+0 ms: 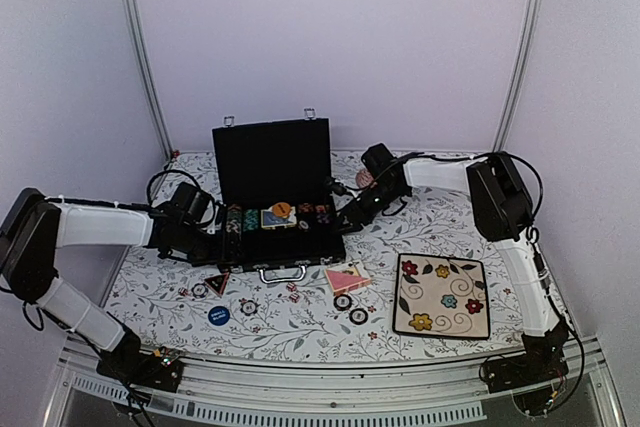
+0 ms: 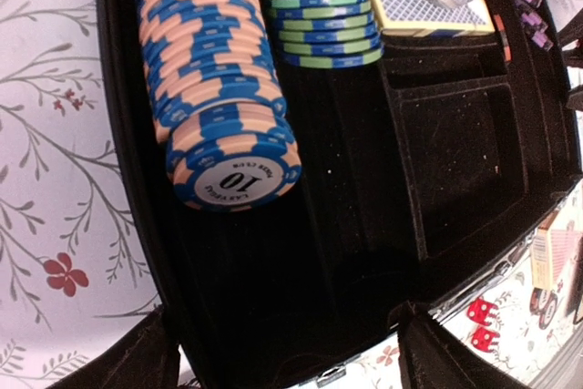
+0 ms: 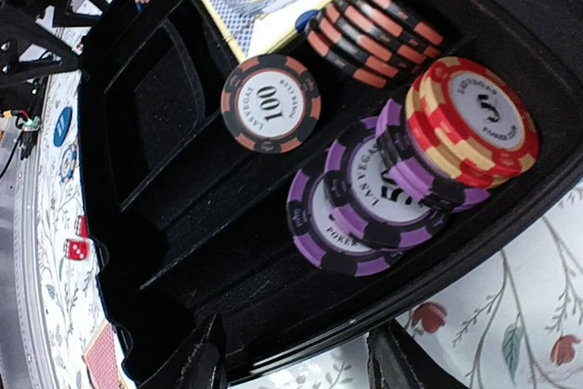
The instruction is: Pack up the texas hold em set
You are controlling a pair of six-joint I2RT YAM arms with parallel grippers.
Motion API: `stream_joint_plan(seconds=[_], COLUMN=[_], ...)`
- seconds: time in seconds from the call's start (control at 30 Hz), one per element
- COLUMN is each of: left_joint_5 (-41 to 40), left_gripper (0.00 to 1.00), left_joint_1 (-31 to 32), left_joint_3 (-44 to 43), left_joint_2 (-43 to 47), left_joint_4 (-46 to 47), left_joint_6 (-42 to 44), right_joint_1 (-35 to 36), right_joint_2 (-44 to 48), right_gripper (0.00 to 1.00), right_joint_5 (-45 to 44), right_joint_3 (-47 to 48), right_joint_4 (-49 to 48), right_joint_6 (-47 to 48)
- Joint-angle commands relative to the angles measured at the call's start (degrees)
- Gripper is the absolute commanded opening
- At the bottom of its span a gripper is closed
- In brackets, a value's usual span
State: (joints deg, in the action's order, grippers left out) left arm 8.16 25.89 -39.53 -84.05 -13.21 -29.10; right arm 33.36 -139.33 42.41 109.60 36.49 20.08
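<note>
Case (image 1: pixel 272 169) mid-table, lid upright behind tray; chip stacks (image 2: pixel 219 88) at tray's left end, card deck (image 1: pixel 277 217) centre. Plate (image 1: pixel 442 295) front-right (well apart from case). Loose chips (image 1: pixel 350 308) before the case.

My table (image 1: pixel 300 332) wears a floral cloth. On it the open black case (image 1: pixel 272 247) sits at twelve o'clock, loose chips (image 1: pixel 351 309), a blue button (image 1: pixel 218 314) and red dice (image 2: pixel 479 322) at six, a cream plate (image 1: pixel 442 296) at four.
</note>
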Motion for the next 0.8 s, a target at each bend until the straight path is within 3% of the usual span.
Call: stream_joint_plan(seconds=[0.0, 0.13, 0.3, 0.5, 0.77], left_joint_5=[-1.31, -7.00, -7.77, -3.10, 3.87], left_gripper=[0.83, 0.86, 0.93, 0.89, 0.80], left_joint_1=[1.84, 1.82, 2.15, 7.94, 18.89], left_joint_3=[-1.42, -4.41, -8.71, -16.59, -28.87], left_joint_2=[3.05, 4.68, 7.76, 8.32, -0.73], left_joint_4=[-1.65, -9.59, -16.02, -16.30, -16.67], left_joint_6=[-0.71, -1.00, 0.38, 8.66, 21.46], right_joint_1=[2.23, 0.87, -1.83, -4.84, -15.67], right_joint_2=[-2.12, 2.41, 14.09, 28.69, 47.01], right_gripper=[0.53, 0.63, 0.74, 0.78, 0.77], right_joint_5=[-0.57, -2.90, -3.03, -0.63, 5.81], right_joint_3=[3.67, 2.37, -4.98, -15.98, -33.63], right_joint_4=[-3.31, -2.58, -2.64, -2.58, -2.93], right_joint_6=[-0.35, 0.68, 4.10, 8.00, 10.76])
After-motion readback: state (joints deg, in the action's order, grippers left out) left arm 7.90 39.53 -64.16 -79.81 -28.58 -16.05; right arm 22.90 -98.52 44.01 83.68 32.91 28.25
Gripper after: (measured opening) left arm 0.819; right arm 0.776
